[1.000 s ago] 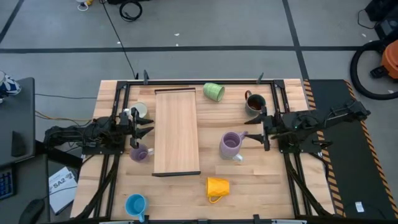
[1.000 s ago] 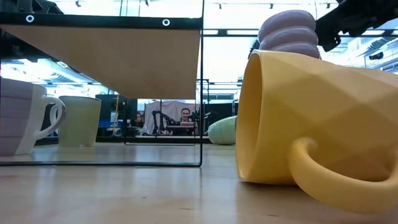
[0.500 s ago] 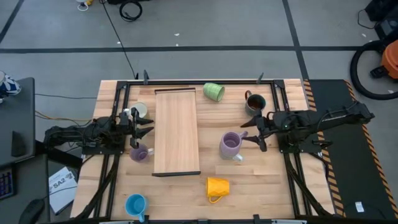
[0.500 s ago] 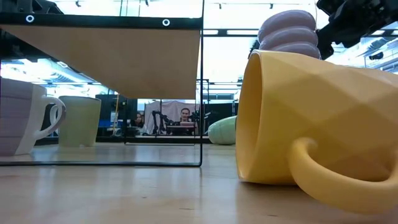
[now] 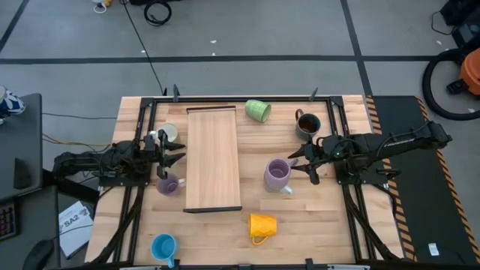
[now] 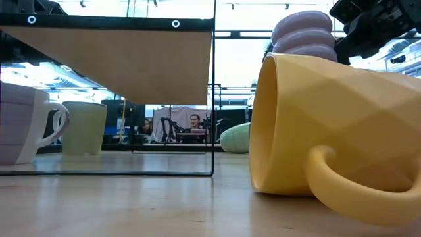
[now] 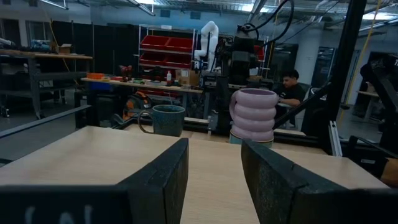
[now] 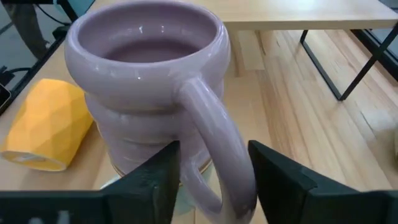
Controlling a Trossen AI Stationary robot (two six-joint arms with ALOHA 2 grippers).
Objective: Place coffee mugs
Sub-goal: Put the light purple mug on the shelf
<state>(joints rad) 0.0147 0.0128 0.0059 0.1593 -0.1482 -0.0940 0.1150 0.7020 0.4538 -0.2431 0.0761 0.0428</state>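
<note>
Since a second ago our right gripper [image 5: 304,161] has advanced to the ribbed lavender mug [image 5: 277,174], upright right of the raised wooden shelf [image 5: 213,157]. Its wrist view alone shows open fingers [image 8: 277,180] straddling the handle. Our left gripper [image 5: 174,154] waits, open.

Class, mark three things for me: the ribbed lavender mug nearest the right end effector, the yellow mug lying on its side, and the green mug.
ribbed lavender mug [image 8: 146,93], right wrist view, on its outer wall below the rim
yellow mug [image 5: 263,224], high view, on its side wall
green mug [image 5: 258,110], high view, on its body
</note>
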